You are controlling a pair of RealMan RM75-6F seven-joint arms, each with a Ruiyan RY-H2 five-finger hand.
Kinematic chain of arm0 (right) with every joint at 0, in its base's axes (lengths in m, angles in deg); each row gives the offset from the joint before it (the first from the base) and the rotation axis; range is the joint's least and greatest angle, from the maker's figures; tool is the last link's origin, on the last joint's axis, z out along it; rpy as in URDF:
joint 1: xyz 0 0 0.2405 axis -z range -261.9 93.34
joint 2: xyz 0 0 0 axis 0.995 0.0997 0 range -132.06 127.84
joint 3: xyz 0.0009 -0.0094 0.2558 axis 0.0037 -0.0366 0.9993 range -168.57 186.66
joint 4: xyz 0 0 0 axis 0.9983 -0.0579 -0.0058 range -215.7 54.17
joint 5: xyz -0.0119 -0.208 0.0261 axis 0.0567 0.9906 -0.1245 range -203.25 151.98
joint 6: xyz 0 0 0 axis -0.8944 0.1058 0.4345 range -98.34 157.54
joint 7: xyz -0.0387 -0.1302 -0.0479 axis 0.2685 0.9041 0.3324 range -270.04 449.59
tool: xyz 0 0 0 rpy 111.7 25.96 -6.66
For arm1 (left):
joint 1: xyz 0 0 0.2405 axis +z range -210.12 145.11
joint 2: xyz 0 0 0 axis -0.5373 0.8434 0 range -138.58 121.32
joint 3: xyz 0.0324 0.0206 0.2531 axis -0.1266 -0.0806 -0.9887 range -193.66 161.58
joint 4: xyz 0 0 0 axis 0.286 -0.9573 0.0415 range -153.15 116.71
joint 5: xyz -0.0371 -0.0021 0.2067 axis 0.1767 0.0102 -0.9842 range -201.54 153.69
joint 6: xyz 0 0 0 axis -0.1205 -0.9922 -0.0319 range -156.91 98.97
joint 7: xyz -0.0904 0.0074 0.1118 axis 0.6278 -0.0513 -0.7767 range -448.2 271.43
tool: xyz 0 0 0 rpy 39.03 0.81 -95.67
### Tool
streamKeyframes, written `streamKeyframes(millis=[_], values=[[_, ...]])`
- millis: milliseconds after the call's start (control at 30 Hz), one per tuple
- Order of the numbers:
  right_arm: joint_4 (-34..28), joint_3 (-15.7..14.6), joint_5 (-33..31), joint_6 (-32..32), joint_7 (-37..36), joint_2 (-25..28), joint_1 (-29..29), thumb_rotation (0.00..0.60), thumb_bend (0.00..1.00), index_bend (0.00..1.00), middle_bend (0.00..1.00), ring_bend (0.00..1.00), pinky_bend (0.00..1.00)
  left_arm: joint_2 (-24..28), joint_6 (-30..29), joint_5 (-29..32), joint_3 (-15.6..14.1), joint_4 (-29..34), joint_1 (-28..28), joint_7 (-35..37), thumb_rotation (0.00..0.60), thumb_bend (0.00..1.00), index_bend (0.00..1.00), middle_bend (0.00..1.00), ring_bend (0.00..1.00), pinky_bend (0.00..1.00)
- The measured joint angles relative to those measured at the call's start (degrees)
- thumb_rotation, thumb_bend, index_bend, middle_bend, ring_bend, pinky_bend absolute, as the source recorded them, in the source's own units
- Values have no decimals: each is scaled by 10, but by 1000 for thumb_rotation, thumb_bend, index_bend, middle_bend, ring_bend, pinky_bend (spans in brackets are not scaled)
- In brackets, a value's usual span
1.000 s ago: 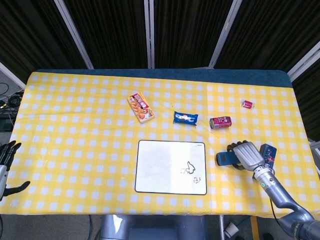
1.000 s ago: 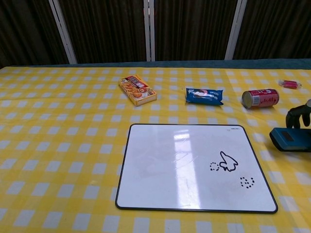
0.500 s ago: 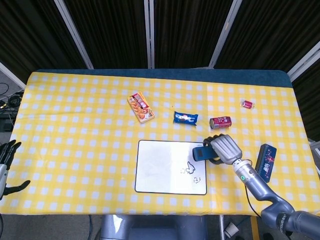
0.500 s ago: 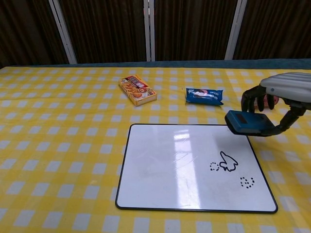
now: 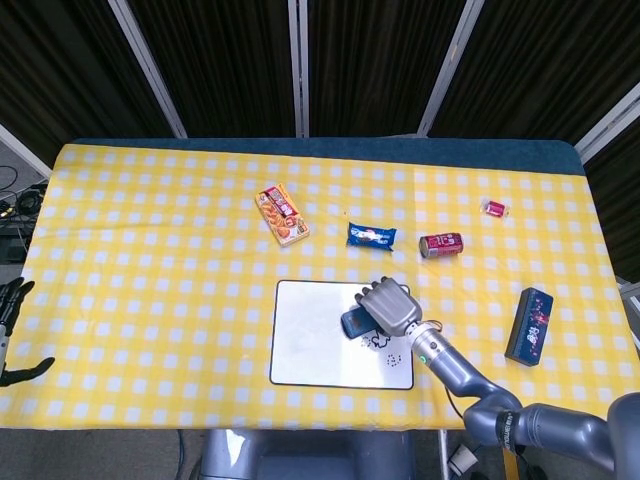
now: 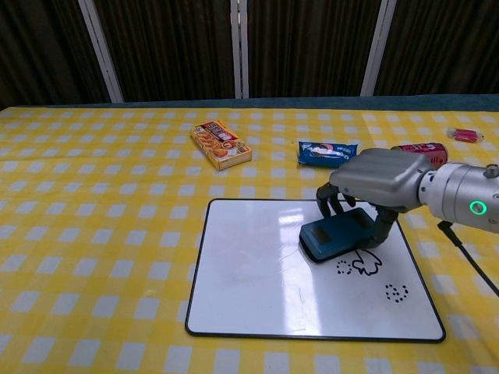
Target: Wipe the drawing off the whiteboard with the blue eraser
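Since the earlier frames the right hand [image 5: 388, 306] has carried the blue eraser [image 5: 354, 322] leftward from the table's right side, past the board's upper right corner, to a spot over the whiteboard [image 5: 310, 345] itself.

From the head camera, the right hand lies over the right half of the whiteboard with its fingers wrapped around the blue eraser; only the eraser's left end shows from under the palm, the rest being covered. The drawing [image 5: 381, 343] sits just below the hand, its upper part partly masked by the wrist, and the small dotted marks are hard to make out at this size. The left hand [image 5: 12, 303] is cut off at the left edge, off the table, fingers apart and holding nothing; it sits at about the same height in the frame as before. An orange snack box [image 5: 282, 213], a blue snack packet [image 5: 371, 236], a red can [image 5: 440, 244] and a small pink wrapper [image 5: 495, 208] lie beyond the board, unchanged, and a dark blue box [image 5: 528, 325] lies well to the right.

From the chest camera, the right hand [image 6: 373, 187] grips the blue eraser [image 6: 336, 235] from above, fingers curled down both long sides. The eraser is tilted, and whether its underside touches the whiteboard [image 6: 257, 265] cannot be told. The drawing [image 6: 365, 264], with two dotted circles, lies just beside the eraser's right end, still unwiped. The red can [image 6: 427, 148] is now mostly hidden behind the hand. The left hand does not show here.
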Motion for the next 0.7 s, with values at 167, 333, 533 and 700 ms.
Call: streamKeyframes(millis=[167,333,533,700], values=[[-1,-15,-8,5,16,-2,-6,600,541,515,526,435,455,0,2,1,0,0,-1,0,600,0,0,0,0,0],[-28,-34,3,9,16,22,-6,600,559,528,536,444,457,-1,2,0,-1,2,-1,-2,600,0,0,0,0,0],[-75,-76,48,6,9,70,1,600,558,529,537,445,457,-1,3,-1,-2,4,-3,-3,600,0,0,0,0,0],[-107,-98,63,9,-9,94,8,600,560,532,540,447,457,-2,4,-2,-2,6,-4,-7,600,0,0,0,0,0]])
